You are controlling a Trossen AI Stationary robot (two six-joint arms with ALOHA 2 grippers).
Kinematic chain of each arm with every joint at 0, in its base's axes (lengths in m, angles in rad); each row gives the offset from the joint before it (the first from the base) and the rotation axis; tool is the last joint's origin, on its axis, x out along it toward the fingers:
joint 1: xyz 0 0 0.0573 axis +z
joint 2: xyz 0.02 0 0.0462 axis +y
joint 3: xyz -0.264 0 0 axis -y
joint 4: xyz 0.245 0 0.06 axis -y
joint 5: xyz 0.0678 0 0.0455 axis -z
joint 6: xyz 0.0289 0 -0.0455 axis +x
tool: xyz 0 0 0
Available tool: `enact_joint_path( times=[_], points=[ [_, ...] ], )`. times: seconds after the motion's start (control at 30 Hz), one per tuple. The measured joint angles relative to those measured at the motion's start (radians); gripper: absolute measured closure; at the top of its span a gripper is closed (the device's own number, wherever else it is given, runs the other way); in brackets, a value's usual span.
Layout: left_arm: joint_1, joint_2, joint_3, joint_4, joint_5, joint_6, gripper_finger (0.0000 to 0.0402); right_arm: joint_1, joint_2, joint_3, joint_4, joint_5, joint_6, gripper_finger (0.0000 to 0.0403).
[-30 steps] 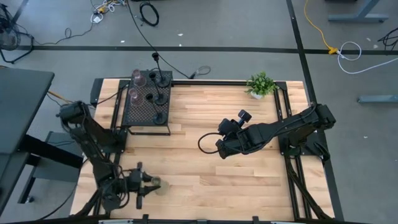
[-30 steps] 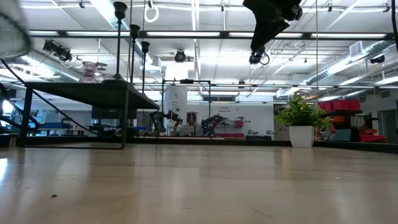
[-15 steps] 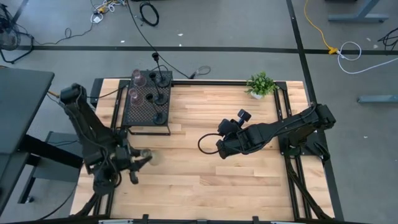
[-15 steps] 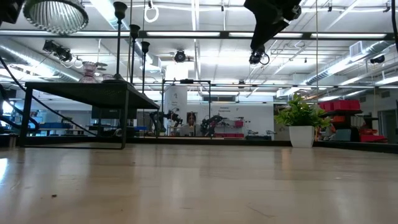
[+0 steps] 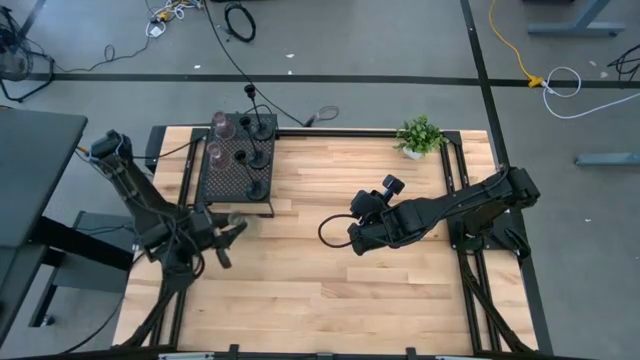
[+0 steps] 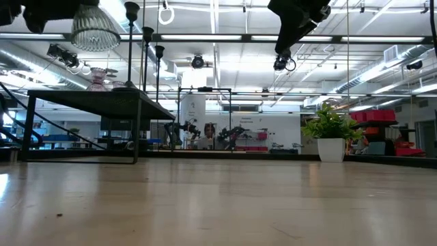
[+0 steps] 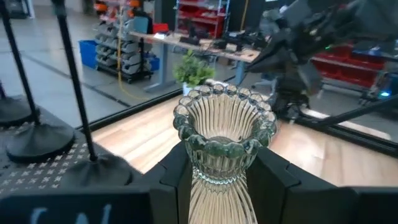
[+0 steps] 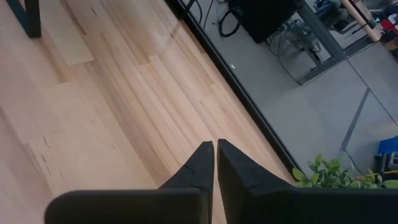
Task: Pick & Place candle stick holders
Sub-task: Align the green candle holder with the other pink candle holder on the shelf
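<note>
The left tool (image 5: 232,228), clamped on the ribbed glass holder (image 7: 224,134), is held nearly level just beside the mesh box (image 5: 232,180)'s near edge, far nearer it than the closed right tool (image 5: 352,238)

Ribbed glossy glass holder (image 7: 225,140); pale wood table (image 5: 350,280)

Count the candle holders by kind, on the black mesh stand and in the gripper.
Thin black metal stems with round bases: 3
Small pinkish glass goblets: 2
Ribbed greenish glass holder, held in the left gripper: 1
Total: 6
</note>
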Motion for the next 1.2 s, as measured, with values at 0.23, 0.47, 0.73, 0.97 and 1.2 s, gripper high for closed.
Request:
enact_joint_path(
  times=[0.23, 0.47, 0.73, 0.97, 1.2],
  points=[
    [0.109, -0.003, 0.000, -0.089, 0.114, -0.046, 0.0284, 0.000, 0.000, 0.000, 0.000, 0.000, 0.000, 0.0381],
    [0.167, -0.020, 0.001, -0.238, 0.204, -0.179, 0.0284, 0.000, 0.000, 0.000, 0.000, 0.000, 0.006, 0.0381],
    [0.166, -0.049, 0.073, -0.494, 0.227, -0.324, 0.0284, 0.000, 0.000, 0.000, 0.000, 0.000, 0.011, 0.0381],
    [0.169, -0.048, 0.109, -0.834, 0.255, -0.639, 0.0284, 0.000, 0.000, 0.000, 0.001, 0.007, 0.011, 0.0381],
    [0.246, -0.048, 0.109, -1.045, 0.338, -0.864, 0.0284, 0.000, 0.000, 0.000, 0.003, 0.007, 0.010, 0.0381]
  ],
)
